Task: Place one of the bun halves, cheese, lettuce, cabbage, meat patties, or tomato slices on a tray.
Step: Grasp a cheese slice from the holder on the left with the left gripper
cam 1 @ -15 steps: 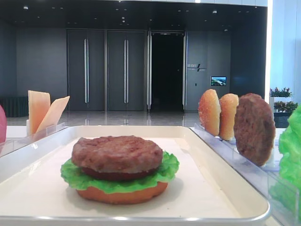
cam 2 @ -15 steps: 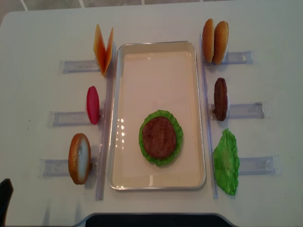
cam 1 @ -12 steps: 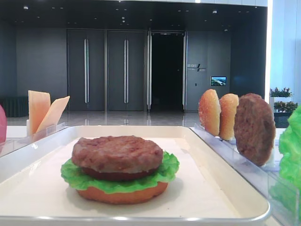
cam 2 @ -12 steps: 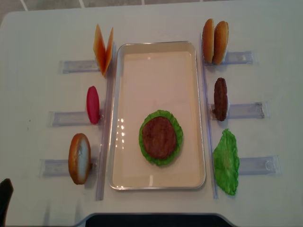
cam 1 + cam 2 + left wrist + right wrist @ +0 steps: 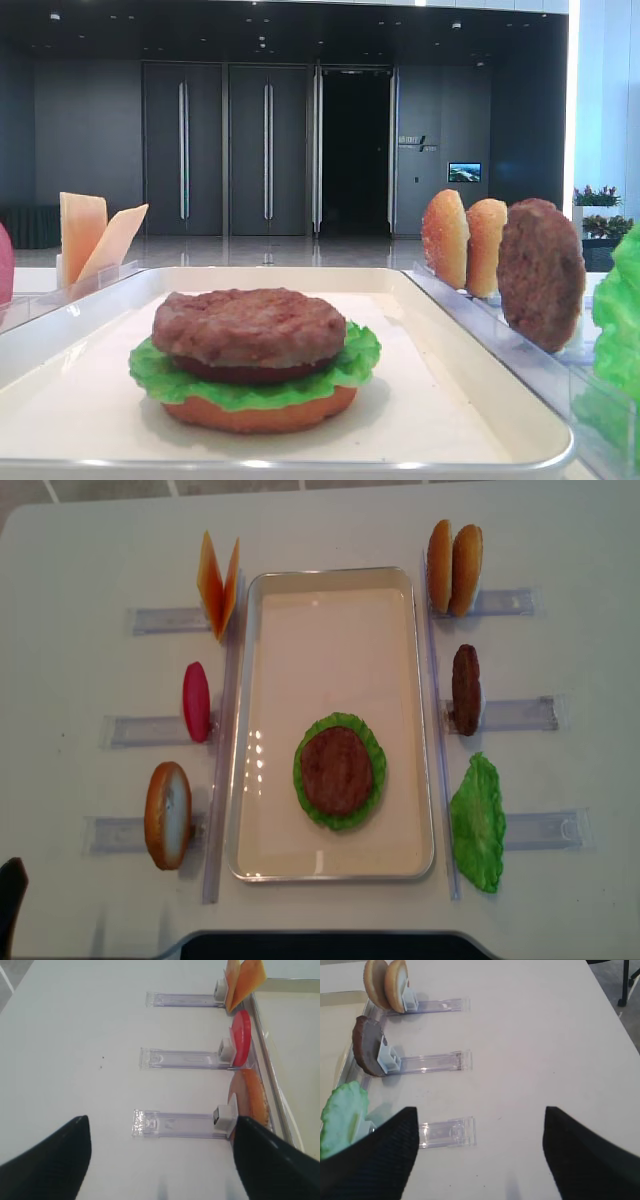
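On the white tray (image 5: pixel 335 578) lies a stack: a bun half (image 5: pixel 260 415) at the bottom, lettuce (image 5: pixel 372 742) on it, and a meat patty (image 5: pixel 337 770) on top. Left of the tray, racks hold cheese slices (image 5: pixel 218 580), a red tomato slice (image 5: pixel 196 702) and a bun half (image 5: pixel 167 815). On the right stand two bun halves (image 5: pixel 455 567), a patty (image 5: pixel 465 688) and a lettuce leaf (image 5: pixel 478 822). My left gripper (image 5: pixel 162 1120) hangs open and holds nothing, above the table before the nearest left rack. My right gripper (image 5: pixel 480 1109) is open over bare table by the lettuce rack.
Clear plastic racks (image 5: pixel 520 715) stick out sideways from both long sides of the tray. A dark edge (image 5: pixel 320 945) runs along the table's near side. White tabletop (image 5: pixel 535 1035) stretches to the right of the racks.
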